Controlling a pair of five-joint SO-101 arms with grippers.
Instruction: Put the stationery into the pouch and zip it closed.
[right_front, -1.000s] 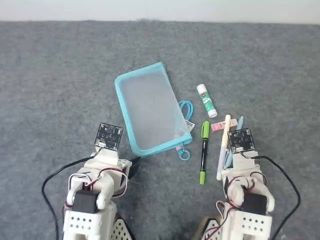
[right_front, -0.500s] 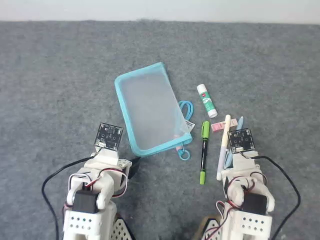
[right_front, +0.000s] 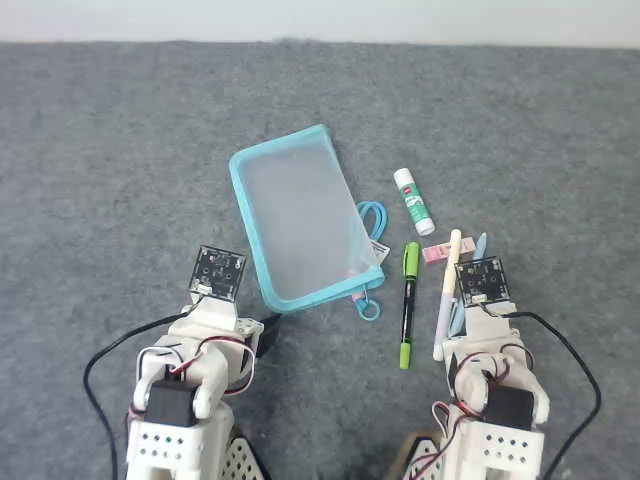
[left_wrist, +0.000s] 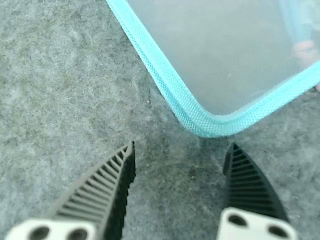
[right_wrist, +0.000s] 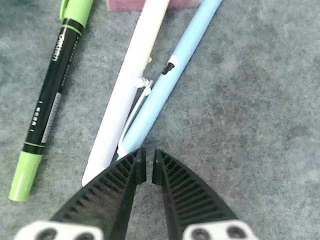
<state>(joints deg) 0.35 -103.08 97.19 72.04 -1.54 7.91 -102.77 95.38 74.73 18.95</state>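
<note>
— Where's my left gripper (left_wrist: 181, 146)?
— Spread wide and empty, just short of the teal mesh pouch (left_wrist: 225, 60) corner.
— And my right gripper (right_wrist: 148, 151)?
— Pressed together, holding nothing, at the near ends of the blue pen (right_wrist: 175, 75) and the white pen (right_wrist: 132, 85).

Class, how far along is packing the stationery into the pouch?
Done: nothing; the glue stick, green marker, white pen, blue pen and pink item lie on the carpet beside the pouch. In hand: nothing; the left gripper is open by the pouch's corner, the right gripper shut by the pens. Remaining: all packing, then zipping.
</note>
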